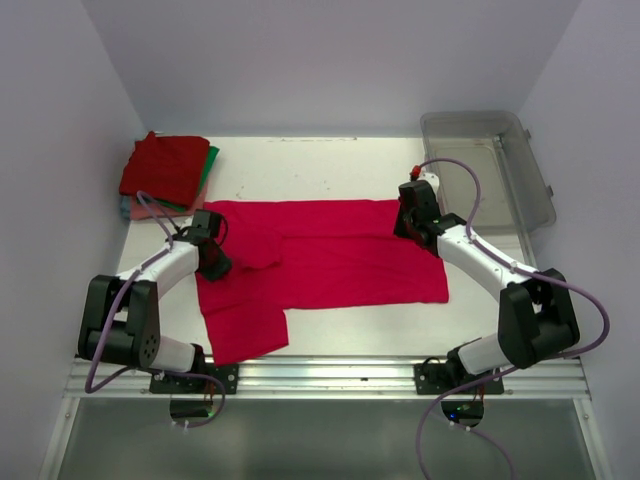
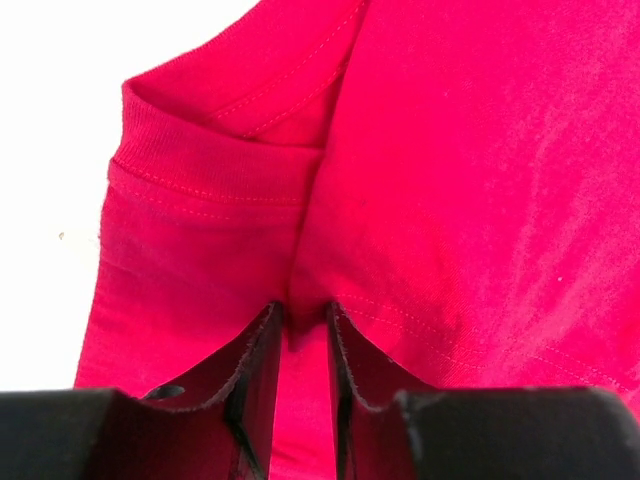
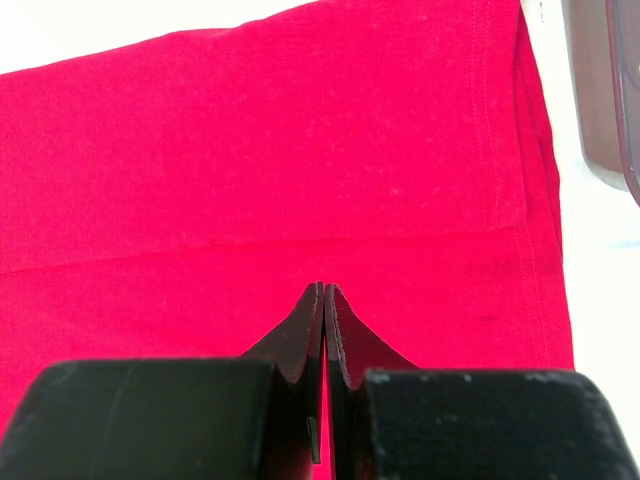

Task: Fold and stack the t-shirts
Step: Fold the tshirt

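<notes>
Five t-shirts: one crimson-pink t-shirt (image 1: 340, 255) partly folded, and one stack of four folded ones, namely one dark red t-shirt (image 1: 165, 165), one green t-shirt (image 1: 209, 170), one salmon-pink t-shirt (image 1: 129, 206) and one blue-grey t-shirt. One clear plastic bin (image 1: 535, 190). Two arms, each with one two-fingered claw: left claw (image 2: 305, 320), right claw (image 3: 323, 295). One bench (image 1: 300, 165).

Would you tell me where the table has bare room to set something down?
Free: the far strip between the folded t-shirt stack and the clear bin; also the near strip between the crimson t-shirt and the front rail. Crowded: the middle and left.
</notes>
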